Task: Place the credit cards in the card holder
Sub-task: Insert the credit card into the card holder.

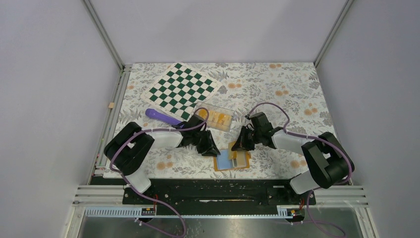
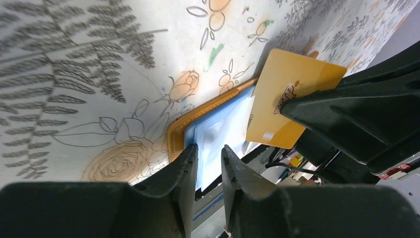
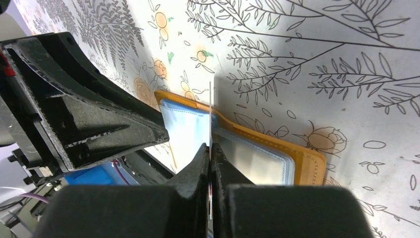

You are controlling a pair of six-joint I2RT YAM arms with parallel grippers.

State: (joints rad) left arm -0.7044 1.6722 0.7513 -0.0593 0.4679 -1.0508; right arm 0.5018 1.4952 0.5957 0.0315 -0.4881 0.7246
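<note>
**1. Card holder** (image 1: 232, 159): small flat orange folding wallet. It lies opened out on the floral-print table (image 1: 277, 84) near the front edge, between the two arms. The light-blue lining and clear pockets face upward, which leaves the slots reachable from above. What the pockets already hold cannot be told.

**2. Credit card** (image 2: 282, 84): thin yellow-orange plastic rectangle with a small dark emblem.
- It is clamped in the right gripper (image 3: 209, 148), whose jaws are pressed together on it.
- It stands on edge over the wallet's middle, its free end aimed at the blue pocket. That angle looks chosen for sliding it into a slot.
- Whether the card's edge already touches the lining cannot be told.

**3. Left gripper** (image 2: 207, 158): black, two-fingered.
- Its jaws stand slightly apart with nothing between them.
- It is poised just over the near blue half of the card holder, probably to steady the wallet or keep a pocket open while the card goes in.
- Contact with the wallet is not clear.

**4. Clear plastic box** (image 1: 200, 111): shallow and rectangular, on the table behind the grippers. It contains several yellow-orange pieces, judged to be the remaining cards.

**5. Also present:**
- Green-and-white chessboard mat (image 1: 181, 89), at the far left of the table.
- Purple stick-shaped object (image 1: 159, 115), beside the left arm.
- Neither one looks involved in the current step.
</note>
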